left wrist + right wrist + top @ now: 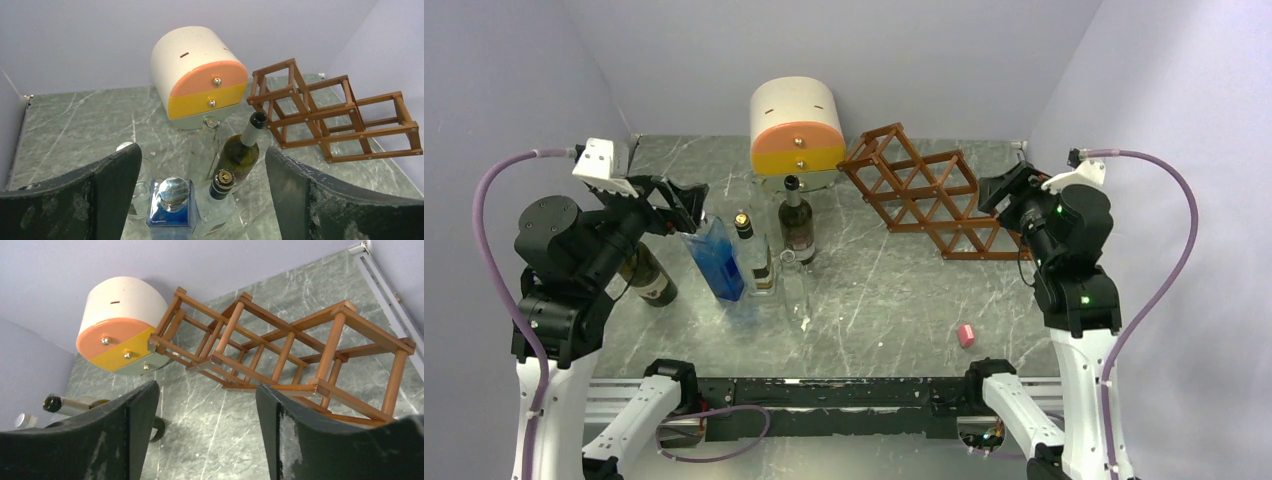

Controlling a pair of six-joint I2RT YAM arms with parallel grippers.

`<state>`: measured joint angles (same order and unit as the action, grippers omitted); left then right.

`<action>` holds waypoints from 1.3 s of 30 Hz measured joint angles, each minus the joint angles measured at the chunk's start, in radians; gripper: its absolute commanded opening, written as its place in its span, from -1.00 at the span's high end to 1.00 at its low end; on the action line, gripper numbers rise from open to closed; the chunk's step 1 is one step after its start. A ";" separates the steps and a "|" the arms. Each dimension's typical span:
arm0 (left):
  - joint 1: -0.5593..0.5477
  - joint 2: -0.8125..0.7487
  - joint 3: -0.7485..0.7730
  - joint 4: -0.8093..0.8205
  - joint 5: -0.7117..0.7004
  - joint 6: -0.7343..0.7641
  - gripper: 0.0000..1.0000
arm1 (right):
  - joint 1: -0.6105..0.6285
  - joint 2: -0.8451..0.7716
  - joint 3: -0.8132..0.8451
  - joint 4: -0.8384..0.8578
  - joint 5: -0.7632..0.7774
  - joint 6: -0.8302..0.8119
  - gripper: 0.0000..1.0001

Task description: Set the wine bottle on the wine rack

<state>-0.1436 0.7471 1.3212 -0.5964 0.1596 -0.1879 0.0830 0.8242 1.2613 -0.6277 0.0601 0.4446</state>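
A dark green wine bottle (pixel 797 225) with a pale neck stands upright mid-table; the left wrist view shows it (pixel 242 150) beyond my fingers. The reddish-brown lattice wine rack (pixel 924 195) stands at the back right, with no bottle in it. My left gripper (pixel 686 205) hovers open above the bottle cluster, nothing between its fingers (pixel 112 185). Close by the rack's right end my right gripper (pixel 999 190) is open and holds nothing. Its wrist view shows the rack (pixel 280 350) just ahead and the wine bottle's neck (pixel 70 404) at the far left.
A cream-and-orange drawer cabinet (pixel 796 125) stands at the back centre. A blue square bottle (pixel 717 258), a clear black-capped bottle (pixel 754 250) and a clear glass bottle (pixel 796 290) crowd beside the wine bottle. Another dark bottle (pixel 649 280) sits under my left arm. A small pink object (pixel 966 335) lies front right.
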 measured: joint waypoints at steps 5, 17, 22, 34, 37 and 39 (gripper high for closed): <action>-0.006 0.000 0.000 -0.011 0.027 -0.015 -0.98 | -0.019 -0.046 -0.007 -0.030 -0.051 0.001 -0.72; -0.011 -0.029 -0.086 0.048 0.232 -0.029 -0.98 | -0.030 -0.027 -0.215 -0.069 -0.183 -0.024 -0.43; -0.011 -0.022 -0.092 0.069 0.277 -0.030 -0.98 | -0.030 0.047 -0.317 -0.072 -0.251 -0.021 -0.35; -0.011 0.000 -0.092 0.105 0.290 -0.049 -0.98 | -0.031 0.293 -0.314 0.063 -0.144 0.012 -0.28; -0.011 0.011 -0.088 0.118 0.290 -0.055 -0.98 | -0.031 0.352 -0.297 0.111 -0.113 0.011 -0.27; -0.011 0.019 -0.086 0.127 0.290 -0.057 -0.98 | -0.031 0.384 -0.292 0.145 -0.096 0.004 -0.26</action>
<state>-0.1547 0.7666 1.2350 -0.4698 0.4492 -0.2447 0.0517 1.2079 0.9695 -0.4828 -0.0357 0.4484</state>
